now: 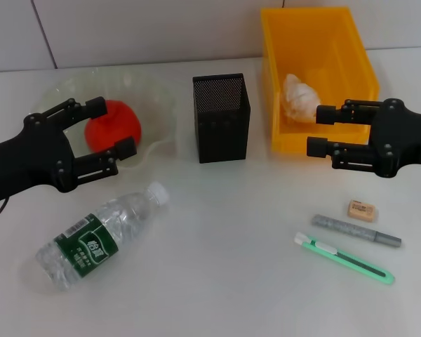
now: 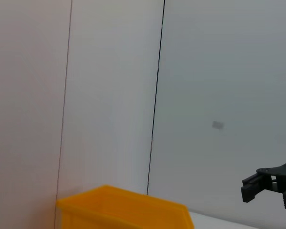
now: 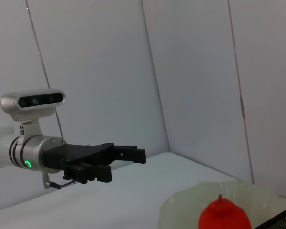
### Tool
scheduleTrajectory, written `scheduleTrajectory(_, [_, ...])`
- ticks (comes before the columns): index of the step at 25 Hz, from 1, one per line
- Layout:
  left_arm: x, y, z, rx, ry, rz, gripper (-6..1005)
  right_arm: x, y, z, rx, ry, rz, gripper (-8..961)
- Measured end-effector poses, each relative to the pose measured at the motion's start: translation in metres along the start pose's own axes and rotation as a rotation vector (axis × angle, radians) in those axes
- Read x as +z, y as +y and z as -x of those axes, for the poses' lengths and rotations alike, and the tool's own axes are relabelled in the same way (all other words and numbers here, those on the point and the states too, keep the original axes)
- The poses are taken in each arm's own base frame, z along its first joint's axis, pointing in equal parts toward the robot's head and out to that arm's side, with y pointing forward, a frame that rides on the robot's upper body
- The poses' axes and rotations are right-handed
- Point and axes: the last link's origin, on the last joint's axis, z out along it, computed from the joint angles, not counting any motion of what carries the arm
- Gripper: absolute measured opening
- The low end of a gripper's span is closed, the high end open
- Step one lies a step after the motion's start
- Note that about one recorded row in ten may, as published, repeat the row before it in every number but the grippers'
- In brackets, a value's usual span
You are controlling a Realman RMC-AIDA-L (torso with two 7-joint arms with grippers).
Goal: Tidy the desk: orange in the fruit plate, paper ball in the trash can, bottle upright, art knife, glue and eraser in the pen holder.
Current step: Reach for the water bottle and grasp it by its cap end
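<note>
White desk; left end effector [image 1: 111, 128] spread wide, partly hiding orange [image 1: 114, 126]; right end effector [image 1: 317, 130] wide.

Both arms run off the head view's side edges, and the left gripper [image 1: 111, 128] partly screens the orange [image 1: 112, 125] in the fruit plate [image 1: 158, 91]. The trash can [image 1: 316, 42] is just in frame at the top, its front wall hiding the paper ball's [image 1: 298, 95] base. Lettering on the eraser [image 1: 363, 210] is too small to read.
</note>
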Motion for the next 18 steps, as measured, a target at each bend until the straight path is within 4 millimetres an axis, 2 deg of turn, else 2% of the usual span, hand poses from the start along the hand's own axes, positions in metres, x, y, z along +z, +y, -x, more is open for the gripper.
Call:
scheduleTrajectory(11, [-0.001,0.000,0.001,0.009,-0.025,0.001,862,0.000,0.000,-0.003,0.026,0.000,0.001,637])
scheduleTrajectory(13, [0.006,-0.020,-0.002,-0.010,-0.283,-0.048,862,0.000,0.001,-0.005,0.036,-0.001,0.003,637])
scheduleTrajectory(17, [0.006,-0.023,-0.009,-0.002,-0.328,-0.056,862,0.001,0.000,-0.007,0.046,-0.003,0.000,637])
scheduleTrajectory(18, [0.007,-0.024,-0.020,0.017,-0.384,-0.059,862,0.001,-0.001,-0.008,0.054,-0.005,-0.004,637])
